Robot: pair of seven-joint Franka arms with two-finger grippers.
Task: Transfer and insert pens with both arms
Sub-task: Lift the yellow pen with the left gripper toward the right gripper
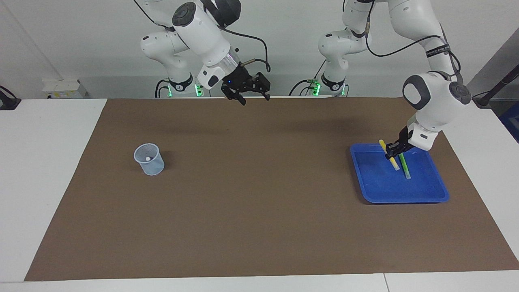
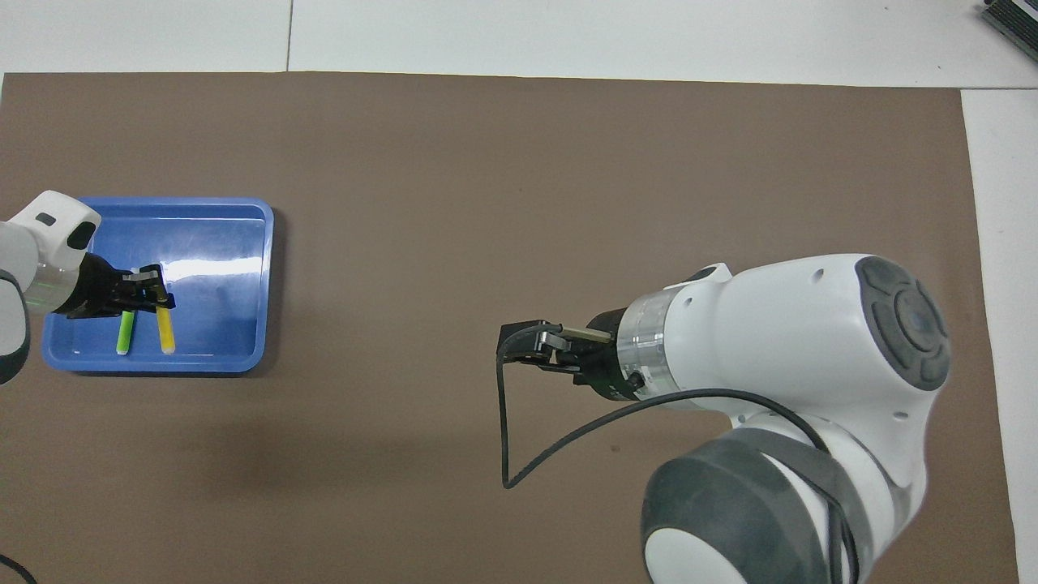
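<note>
My left pincer (image 1: pixel 392 152) is clamped on the yellow pen (image 1: pixel 388 154), which hangs tilted in the grip over the blue tray (image 1: pixel 405 194); I judge it lifted clear, its upper end pointing to about eleven o'clock in the facing view. The green pen (image 1: pixel 404 166) lies flat in the tray just beside it, untouched. Out from there, my right pincer (image 1: pixel 246 91) waits in the air over the robots' edge of the brown mat (image 1: pixel 259 227), fingers apart and holding nothing. The mesh cup (image 1: pixel 149 159) stands on the worktop toward the right arm's end, at about nine o'clock from the tray in that view, well apart from it. Something small and whitish shows inside; I cannot tell what. I see no purple pen elsewhere. So one pen is picked; the handover, its insertion and the green pen remain.
</note>
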